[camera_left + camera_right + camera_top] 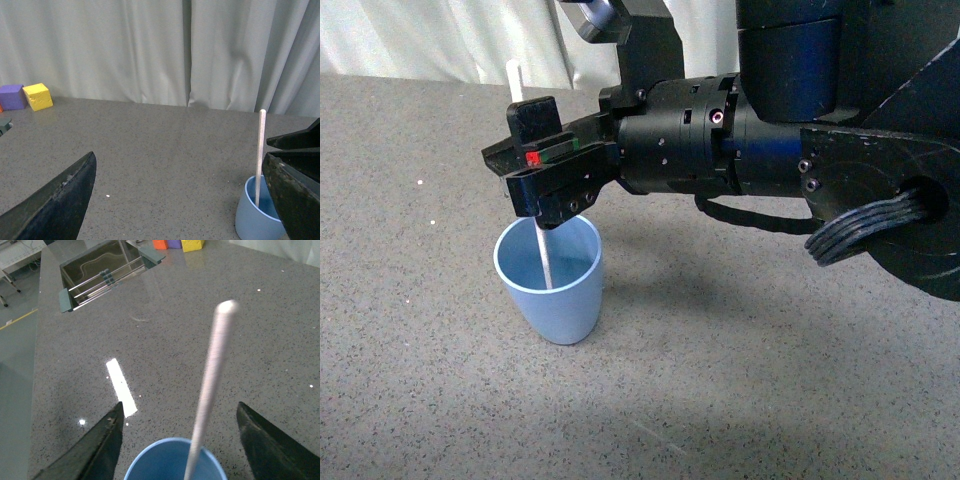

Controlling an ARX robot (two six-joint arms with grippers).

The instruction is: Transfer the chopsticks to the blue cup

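The light blue cup (pixel 552 277) stands upright on the grey table. The pale chopstick (pixel 544 255) stands in it, its lower end inside the cup and its top (pixel 514 75) rising behind the right gripper. My right gripper (pixel 542 172) hovers just above the cup's rim, open, its fingers on either side of the stick without touching it. In the right wrist view the stick (pixel 209 387) rises from the cup (pixel 172 460) between the spread jaws. My left gripper (pixel 180 200) is open and empty; cup (pixel 255 217) and stick (pixel 260 155) show beside its finger.
A yellow cube (pixel 38 96) and a purple cube (pixel 13 96) sit far off by the white curtain. In the right wrist view a rack with metal rails (pixel 102 275) stands on the tabletop, with coloured blocks (pixel 180 244) beyond it.
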